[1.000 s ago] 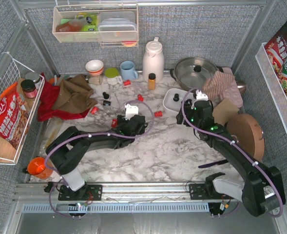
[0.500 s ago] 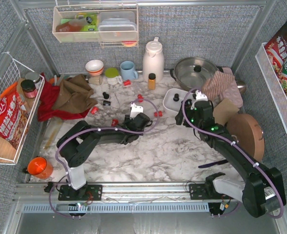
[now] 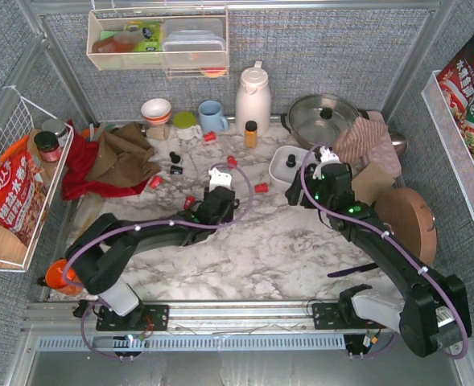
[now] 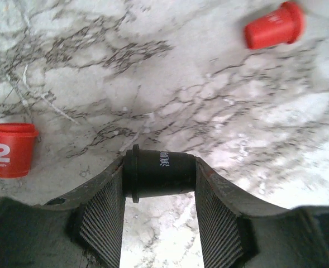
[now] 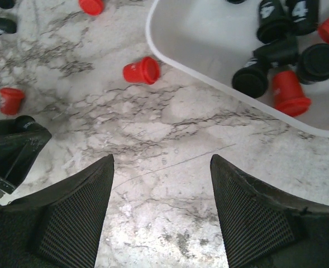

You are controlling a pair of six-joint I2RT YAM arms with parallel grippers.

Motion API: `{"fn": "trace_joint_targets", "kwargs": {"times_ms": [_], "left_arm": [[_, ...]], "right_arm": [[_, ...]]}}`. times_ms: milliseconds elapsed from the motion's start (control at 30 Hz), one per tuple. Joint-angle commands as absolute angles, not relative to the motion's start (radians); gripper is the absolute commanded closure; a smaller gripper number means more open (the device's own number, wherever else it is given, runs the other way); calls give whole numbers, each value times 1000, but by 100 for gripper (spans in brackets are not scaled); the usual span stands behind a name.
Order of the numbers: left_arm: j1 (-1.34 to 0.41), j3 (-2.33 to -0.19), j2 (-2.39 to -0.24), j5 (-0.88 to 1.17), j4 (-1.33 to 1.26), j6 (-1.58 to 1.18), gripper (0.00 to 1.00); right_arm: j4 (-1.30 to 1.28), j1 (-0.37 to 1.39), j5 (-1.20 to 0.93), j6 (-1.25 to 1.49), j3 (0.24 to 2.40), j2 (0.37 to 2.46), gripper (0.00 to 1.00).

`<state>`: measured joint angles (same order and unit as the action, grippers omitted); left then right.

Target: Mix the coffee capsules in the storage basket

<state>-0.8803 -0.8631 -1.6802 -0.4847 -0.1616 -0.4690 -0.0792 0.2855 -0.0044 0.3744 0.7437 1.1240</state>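
My left gripper (image 4: 160, 167) is shut on a black coffee capsule (image 4: 163, 174), held sideways between the pads just above the marble. In the top view the left gripper (image 3: 220, 186) is mid-table, left of the storage basket (image 3: 278, 170). Red capsules (image 4: 12, 149) (image 4: 273, 25) lie loose near it, and more red capsules (image 3: 261, 187) (image 3: 231, 161) and black capsules (image 3: 175, 157) are scattered further back. The white basket (image 5: 192, 39) holds black capsules (image 5: 249, 78) and red capsules (image 5: 287, 92). My right gripper (image 5: 161, 167) is open and empty over bare marble beside the basket.
An amber bottle (image 3: 251, 133), white thermos (image 3: 253, 98), blue mug (image 3: 212, 117) and lidded pot (image 3: 321, 119) line the back. Red and brown cloths (image 3: 112, 161) lie at the left. A round wooden board (image 3: 410, 221) sits right, an orange cup (image 3: 59, 276) near left.
My left gripper's jaws have gone from wide open to shut on the black capsule, and the left arm has shifted slightly. The right arm has also shifted slightly.
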Motion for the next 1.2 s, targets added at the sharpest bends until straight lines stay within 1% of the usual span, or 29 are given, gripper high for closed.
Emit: {"fn": "trace_joint_targets", "kwargs": {"times_ms": [0, 167, 300, 500, 700, 900, 1167], "left_arm": [[-882, -753, -1569, -327, -424, -365, 62], [-919, -567, -1460, -184, -798, -209, 61], [-979, -443, -1438, -128, -1064, -46, 61], [-1064, -390, -1513, -46, -1299, 197, 60], [-1103, -335, -1621, 38, -1629, 307, 61], [-1109, -341, -1629, 33, -1639, 325, 63], [-1123, -354, -1628, 58, -1638, 325, 63]], "right_arm": [[-52, 285, -152, 359, 764, 1135, 27], [-21, 301, -353, 370, 781, 1153, 30], [-17, 351, -421, 349, 783, 1159, 33], [-56, 447, -494, 315, 811, 1173, 36], [-124, 526, -438, 286, 796, 1129, 40], [-214, 554, -381, 254, 776, 1058, 41], [-184, 571, -370, 276, 766, 1050, 45]]}}
